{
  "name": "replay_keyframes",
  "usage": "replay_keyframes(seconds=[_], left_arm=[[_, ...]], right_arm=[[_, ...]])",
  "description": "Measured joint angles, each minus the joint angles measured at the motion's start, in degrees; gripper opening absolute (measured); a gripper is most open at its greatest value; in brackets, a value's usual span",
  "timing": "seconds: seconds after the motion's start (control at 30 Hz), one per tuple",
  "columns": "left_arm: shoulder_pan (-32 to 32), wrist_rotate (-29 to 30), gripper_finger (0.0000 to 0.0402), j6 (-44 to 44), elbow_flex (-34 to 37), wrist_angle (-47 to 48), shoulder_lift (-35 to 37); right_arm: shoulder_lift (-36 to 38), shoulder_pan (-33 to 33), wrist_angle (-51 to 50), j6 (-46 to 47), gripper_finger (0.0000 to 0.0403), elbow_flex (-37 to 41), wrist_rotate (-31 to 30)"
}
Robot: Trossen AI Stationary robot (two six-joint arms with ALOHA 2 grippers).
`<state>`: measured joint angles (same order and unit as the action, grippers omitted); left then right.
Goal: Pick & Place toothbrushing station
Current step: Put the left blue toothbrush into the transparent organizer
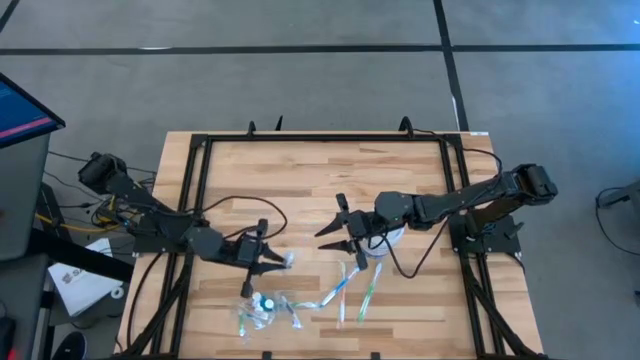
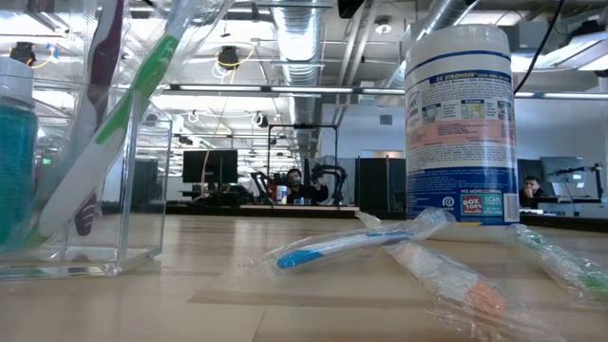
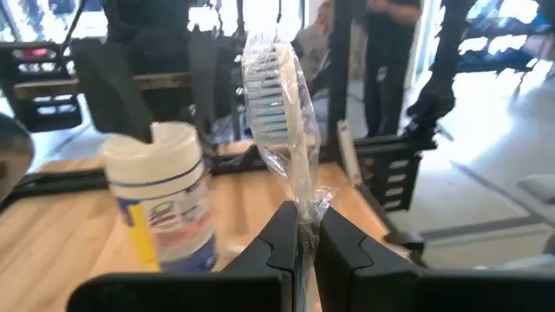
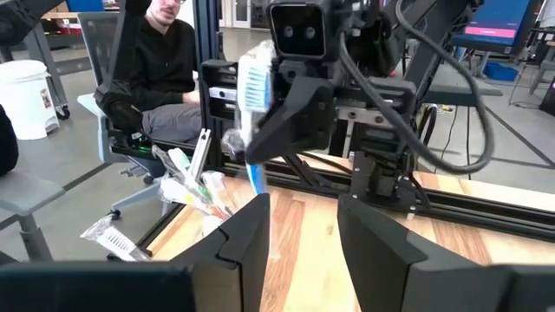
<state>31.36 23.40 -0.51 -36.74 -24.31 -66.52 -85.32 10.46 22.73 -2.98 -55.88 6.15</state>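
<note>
My left gripper (image 1: 278, 258) is over the table's left middle, shut on a wrapped toothbrush (image 3: 279, 104) with blue and white bristles. My right gripper (image 1: 333, 225) faces it from the right, open, with nothing between its fingers (image 4: 251, 234). In the right wrist view that toothbrush (image 4: 254, 95) stands a little way in front of my fingers. Other wrapped toothbrushes (image 1: 345, 285) lie flat near the front edge: a blue one (image 2: 342, 245), an orange one (image 2: 456, 285) and a green one (image 2: 560, 261). A clear holder (image 2: 85, 190) stands at the front left with brushes leaning in it. My left gripper pinches the wrapped toothbrush's handle (image 3: 303, 212) between its two fingers, through the clear wrapper. The fingers come level from the table's left and lie across the brush. The brush stands nearly upright, head up, its blue lower end (image 4: 256, 178) hanging below the fingers, clear of the table.
A white wipes canister (image 2: 461, 123) stands on the table under my right arm (image 1: 440, 205). A blue bottle (image 2: 14, 171) shows beside the clear holder. A black frame (image 1: 195, 180) runs round the table. A person sits beyond the table's left side (image 4: 165, 61).
</note>
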Motion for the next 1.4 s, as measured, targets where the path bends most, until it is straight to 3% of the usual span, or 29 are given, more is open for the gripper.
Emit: replay_keyframes(seconds=[0.37,0.7,1.4], left_arm=[[4.0,-0.4,0.0006,-1.6,9.1,-17.8,-1.7],[4.1,-2.5,0.0006,-3.2,10.5,-28.7,-12.0],[4.3,-7.7,0.0009,-3.2,10.4,-30.9,-21.0]], right_arm=[[0.0,0.0,0.0,0.0,0.0127,0.0,0.0],[0.0,0.0,0.0,0.0,0.0127,0.0,0.0],[-0.1,0.4,0.0,0.0,0.0128,0.1,0.0]])
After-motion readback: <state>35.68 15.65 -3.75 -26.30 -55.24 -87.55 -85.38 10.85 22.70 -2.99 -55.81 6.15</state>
